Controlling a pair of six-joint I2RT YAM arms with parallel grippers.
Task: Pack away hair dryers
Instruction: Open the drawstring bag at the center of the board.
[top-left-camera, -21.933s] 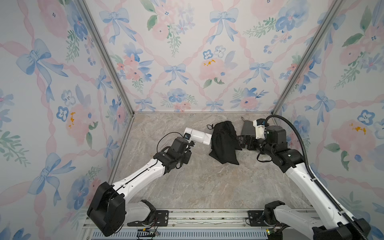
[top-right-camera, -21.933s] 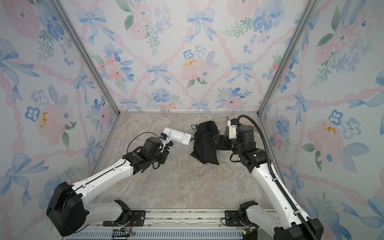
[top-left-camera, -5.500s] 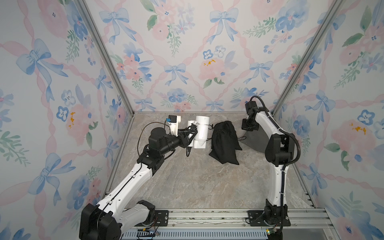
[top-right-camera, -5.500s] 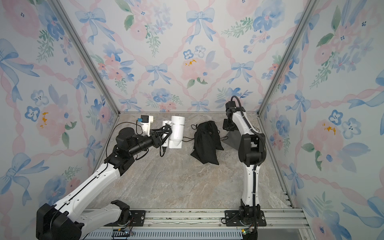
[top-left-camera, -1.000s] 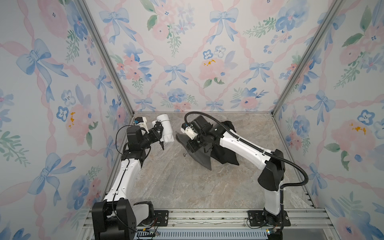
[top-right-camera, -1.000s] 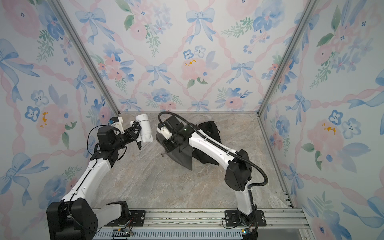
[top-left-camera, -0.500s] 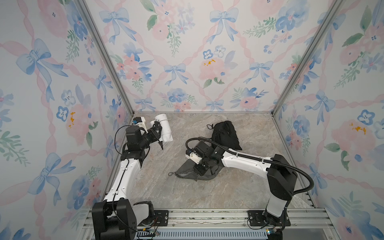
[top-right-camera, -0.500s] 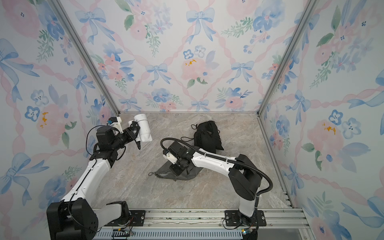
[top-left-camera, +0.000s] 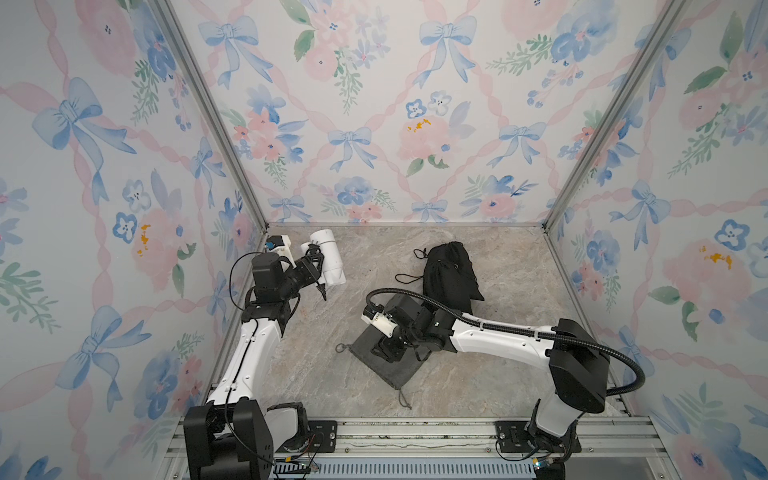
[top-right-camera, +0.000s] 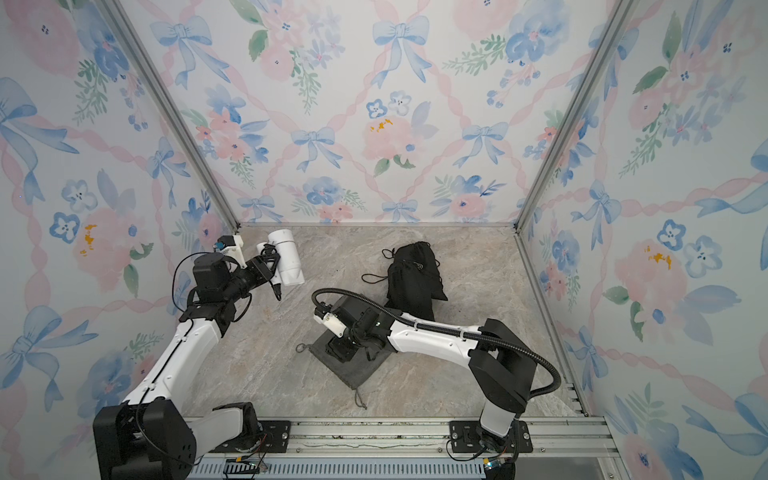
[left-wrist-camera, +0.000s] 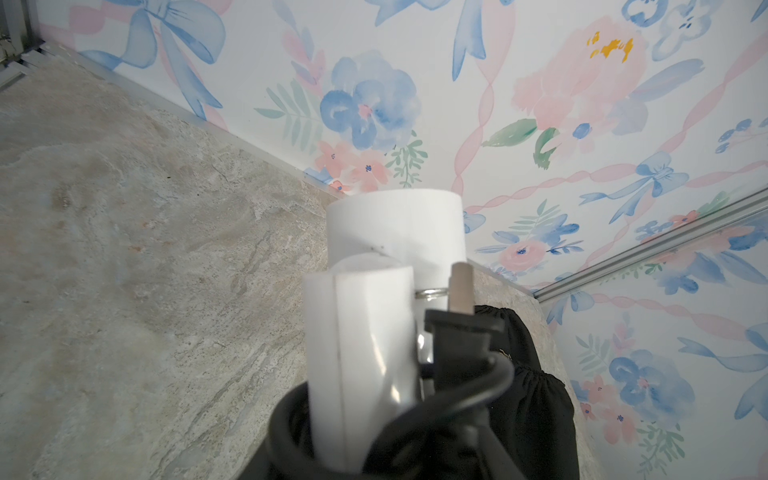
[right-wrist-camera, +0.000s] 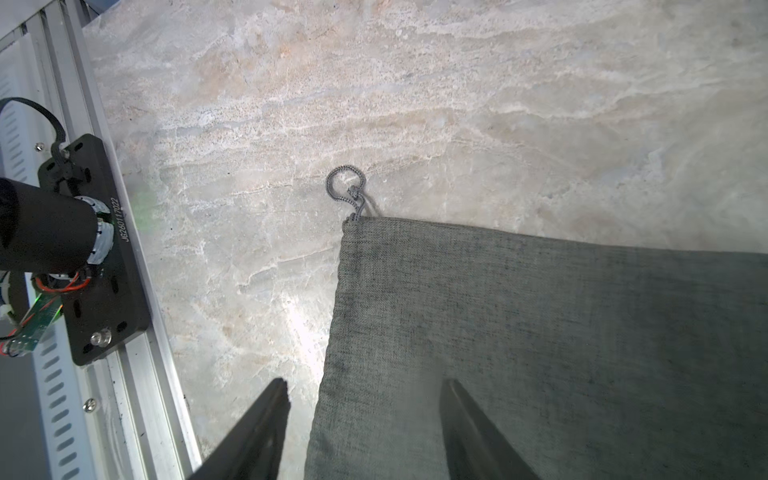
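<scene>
**mika_p:** so where's the dryer at?

**jo_bench:** the white plastic hair dryer (top-left-camera: 328, 259) is up off the marble-look surface (top-left-camera: 316, 365), near the back left corner. The left gripper (top-left-camera: 315, 266) is clamped on its folded handle end. In the left wrist view the dark cord (left-wrist-camera: 457, 399) is bunched right up against the handle.

**mika_p:** and the right side?

**jo_bench:** the right gripper (right-wrist-camera: 365, 384) hangs nose-down over the flat grey cloth drawstring pouch (top-left-camera: 399, 374), jaws spread wide, nothing in them. In the right wrist view one finger sits over bare surface and the other over the cloth, with the pouch's edge between. The stuffed black cloth pouch (top-left-camera: 449, 270) lies further back, near the grey one.
</scene>
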